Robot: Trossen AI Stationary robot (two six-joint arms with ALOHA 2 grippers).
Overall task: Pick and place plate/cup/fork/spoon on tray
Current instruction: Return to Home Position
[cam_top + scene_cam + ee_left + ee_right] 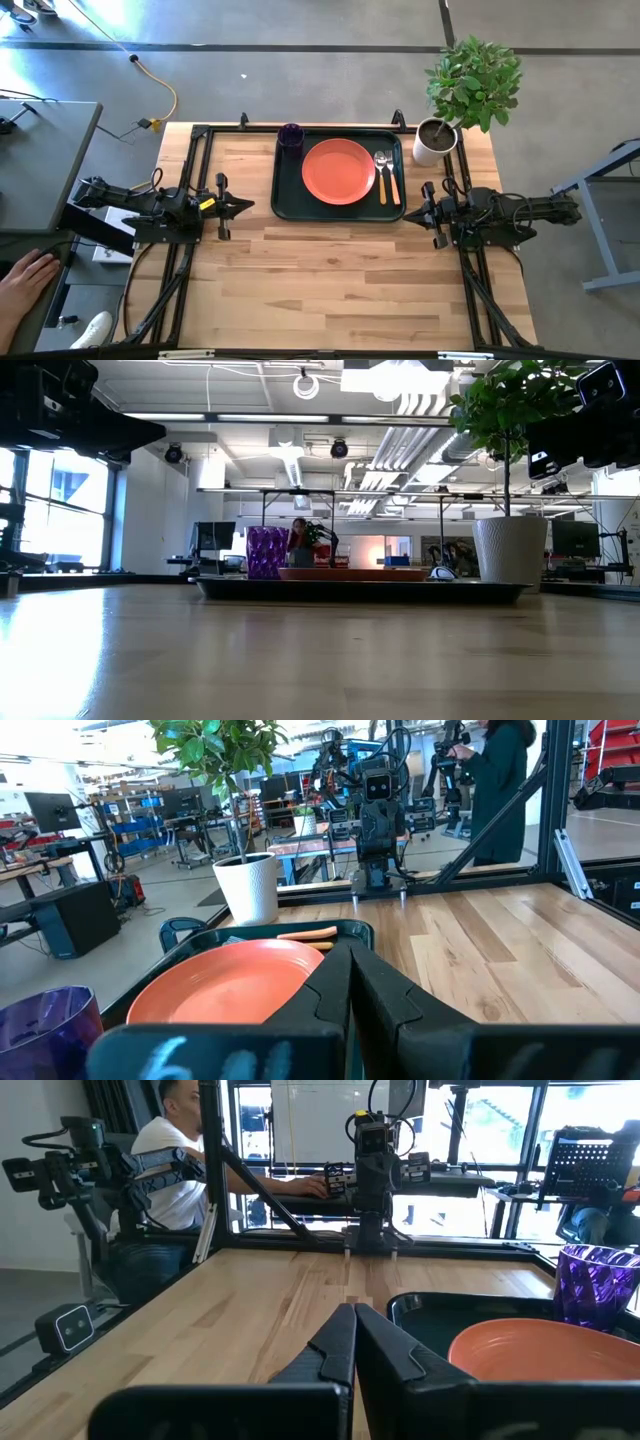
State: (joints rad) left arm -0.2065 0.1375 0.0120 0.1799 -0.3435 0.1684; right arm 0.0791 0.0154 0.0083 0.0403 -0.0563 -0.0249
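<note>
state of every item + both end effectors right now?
plate: flat on tray, centre
cup: upright, tray's far left corner
fork: lying on tray, right of plate
spoon: lying beside fork
left end effector: shut, empty, left of tray
right end effector: shut, empty, right of tray

Grey concrete floor [330,25] all round the wooden table [340,270], crossed by dark seams. A yellow cable [165,95] trailing over it beyond the table's far left corner. A potted plant [470,85] in a white pot at the far right corner. A grey desk [40,160] left of the table, a person's hand [28,272] near it. Beyond the table, an open workshop: white ceiling with ducts [420,400], tall windows [60,510] at left, benches and monitors [215,538]. A seated person [175,1175] by bright windows [300,1120].
</note>
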